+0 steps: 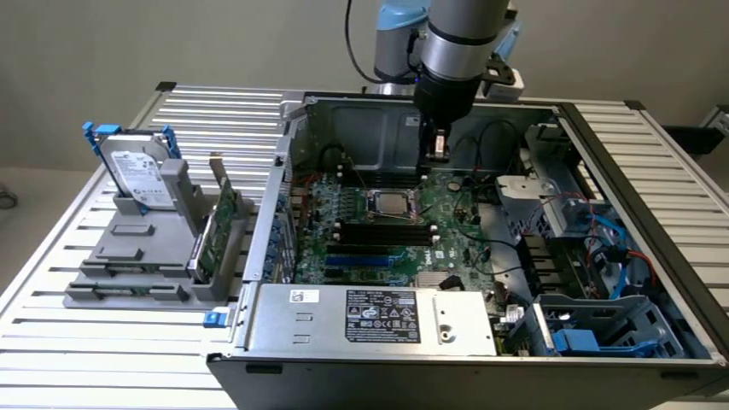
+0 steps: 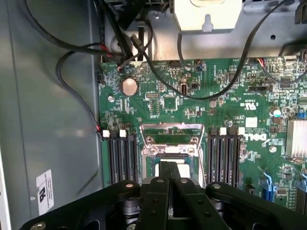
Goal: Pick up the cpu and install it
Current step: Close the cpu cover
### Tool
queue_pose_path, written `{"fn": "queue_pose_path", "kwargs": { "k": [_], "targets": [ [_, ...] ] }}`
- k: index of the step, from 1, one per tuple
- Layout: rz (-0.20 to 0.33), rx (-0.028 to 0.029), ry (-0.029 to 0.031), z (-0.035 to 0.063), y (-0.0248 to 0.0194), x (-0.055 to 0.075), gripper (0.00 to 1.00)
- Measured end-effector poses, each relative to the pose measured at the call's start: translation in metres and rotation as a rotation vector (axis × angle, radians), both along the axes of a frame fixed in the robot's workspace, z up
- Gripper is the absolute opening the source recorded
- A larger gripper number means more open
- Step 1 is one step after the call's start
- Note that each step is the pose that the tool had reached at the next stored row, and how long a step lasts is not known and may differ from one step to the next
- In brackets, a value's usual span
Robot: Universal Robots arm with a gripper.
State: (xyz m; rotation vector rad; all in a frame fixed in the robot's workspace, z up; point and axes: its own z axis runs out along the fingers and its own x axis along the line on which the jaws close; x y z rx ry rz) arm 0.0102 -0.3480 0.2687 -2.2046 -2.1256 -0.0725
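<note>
Here, slatted table (image 1: 68, 342), pale wall (image 1: 114, 43).

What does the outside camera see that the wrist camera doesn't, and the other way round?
The exterior view adds the whole open computer case, its power supply, and a hard drive and green card standing in a grey holder on the slatted table. The wrist view adds only a closer look at the white sticker on the case wall and white lettering on the board. Both share the green motherboard, its metal socket, the black memory slots and the shut tool.
</note>
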Motion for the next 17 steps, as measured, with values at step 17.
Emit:
{"fn": "queue_pose_path", "kwargs": {
  "k": [17],
  "targets": [
    [0.000, 0.0478, -0.0028, 0.0008, -0.0201, 0.045, 0.11]
  ]
}}
